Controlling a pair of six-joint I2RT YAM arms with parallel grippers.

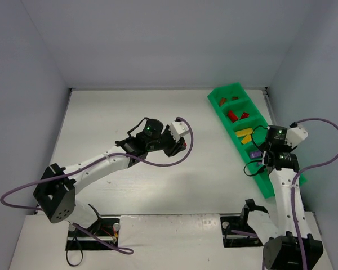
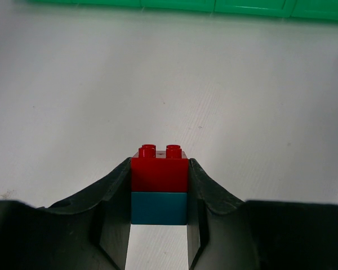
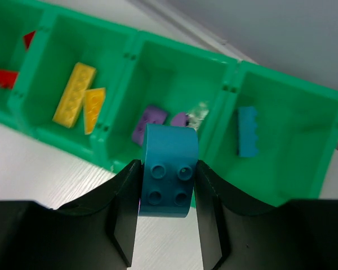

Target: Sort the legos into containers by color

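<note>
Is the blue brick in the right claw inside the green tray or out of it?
Out. The teal brick is clamped in the right gripper, held up near the green tray, lying in no compartment.

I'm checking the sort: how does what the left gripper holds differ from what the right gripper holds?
The left gripper holds a red brick stacked on a teal brick; the right gripper holds one teal piece. The left stack is square-edged; the right piece has a rounded end. The left stack is over bare table; the right piece is over the green tray. Both include teal.
</note>
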